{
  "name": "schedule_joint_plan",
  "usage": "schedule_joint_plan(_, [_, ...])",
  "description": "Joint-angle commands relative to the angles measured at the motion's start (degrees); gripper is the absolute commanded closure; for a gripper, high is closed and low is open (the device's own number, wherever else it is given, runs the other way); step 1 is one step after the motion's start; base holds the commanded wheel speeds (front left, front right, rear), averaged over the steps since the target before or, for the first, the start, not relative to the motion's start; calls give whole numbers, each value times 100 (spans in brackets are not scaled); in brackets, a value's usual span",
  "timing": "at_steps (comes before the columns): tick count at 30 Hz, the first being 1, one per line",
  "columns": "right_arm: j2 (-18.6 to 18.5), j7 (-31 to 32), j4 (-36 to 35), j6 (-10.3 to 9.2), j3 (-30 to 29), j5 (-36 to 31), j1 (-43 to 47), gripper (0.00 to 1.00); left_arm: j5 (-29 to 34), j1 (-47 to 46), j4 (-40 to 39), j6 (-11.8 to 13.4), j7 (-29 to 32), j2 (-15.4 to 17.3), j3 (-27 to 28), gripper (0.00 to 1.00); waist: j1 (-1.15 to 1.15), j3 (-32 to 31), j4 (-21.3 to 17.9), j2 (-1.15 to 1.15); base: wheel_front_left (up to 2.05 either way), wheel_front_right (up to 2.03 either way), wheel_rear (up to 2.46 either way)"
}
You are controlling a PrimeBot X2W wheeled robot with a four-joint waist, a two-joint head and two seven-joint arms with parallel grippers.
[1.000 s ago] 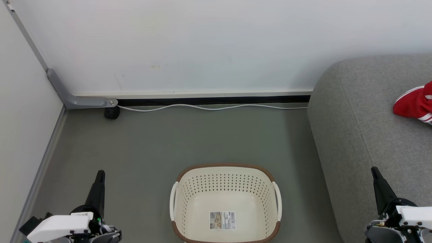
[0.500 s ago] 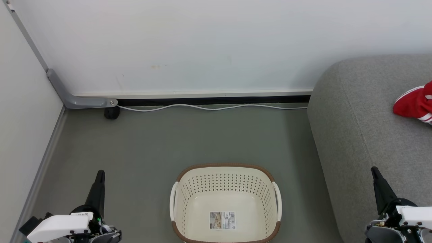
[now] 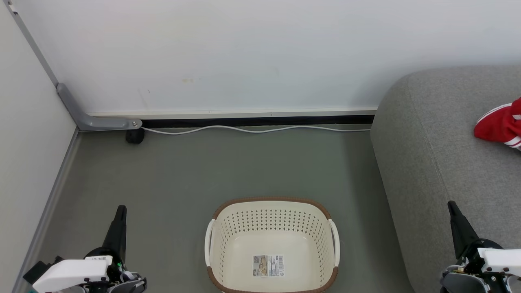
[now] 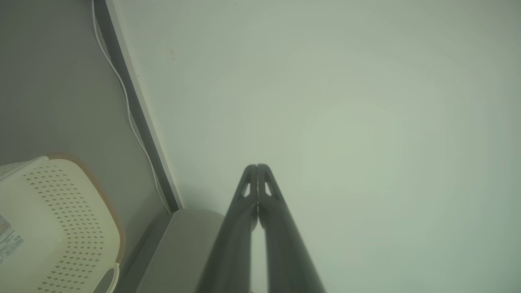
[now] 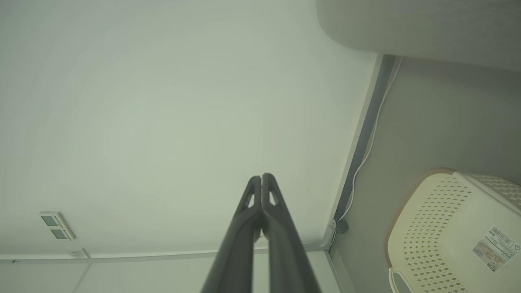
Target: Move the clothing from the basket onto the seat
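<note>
Left gripper [image 3: 121,209] and right gripper [image 3: 451,204] both clenched, empty, at the near corners. Basket [image 3: 272,199] between them holds just its paper label [image 3: 268,265]. Far right, red clothing [image 3: 498,124] lies on the grey seat [image 3: 439,142], cut off by the frame edge, so its full extent is unknown. Soft, light, limp: pinch a bunched fold.

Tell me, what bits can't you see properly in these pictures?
- The clothing: in the head view it is cut off by the right edge, so how much lies on the seat is unknown.
- The label in the basket: in the head view its print is too small to read. In the left wrist view the left edge cuts it.
- The basket's near rim: in the head view the bottom edge cuts it off.
</note>
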Motion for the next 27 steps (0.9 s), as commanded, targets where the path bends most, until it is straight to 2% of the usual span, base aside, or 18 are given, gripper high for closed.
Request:
schedule_joint_plan(1, [-59,45,-178,25,98,64,-209,100,16,-331,-161,-43,39,59,189,100,0,0,0,0,0,0,0])
schedule_joint_plan(27, [-59,45,-178,25,99,64,-209,100,20,-332,-161,-43,42,56,194,100,0,0,0,0,0,0,0])
